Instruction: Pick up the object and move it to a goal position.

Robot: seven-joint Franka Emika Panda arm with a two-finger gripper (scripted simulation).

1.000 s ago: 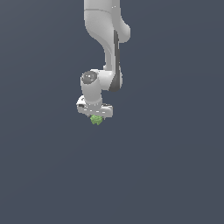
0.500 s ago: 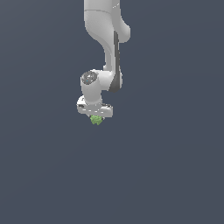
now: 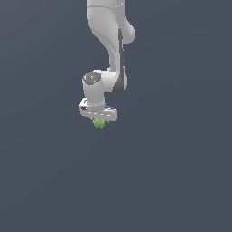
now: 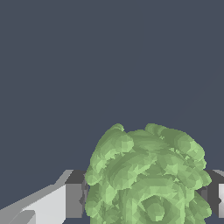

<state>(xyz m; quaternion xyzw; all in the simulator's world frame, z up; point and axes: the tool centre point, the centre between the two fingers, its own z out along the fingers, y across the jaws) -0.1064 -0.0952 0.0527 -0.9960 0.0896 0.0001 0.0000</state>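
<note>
Hanging beneath the white gripper, the green object is seen in the exterior view tucked directly under the hand, only its lower part showing below the housing. In the wrist view the object fills the space between the two fingers — grey pads are pressed against its flanks on either side, so the fingers are judged to be closed on it. The hand is pointed straight down, presumably so that the bumpy clump is pinched across its width and kept from slipping. No support is shown beneath it and no goal marker is visible — the carry is probably under way.
</note>
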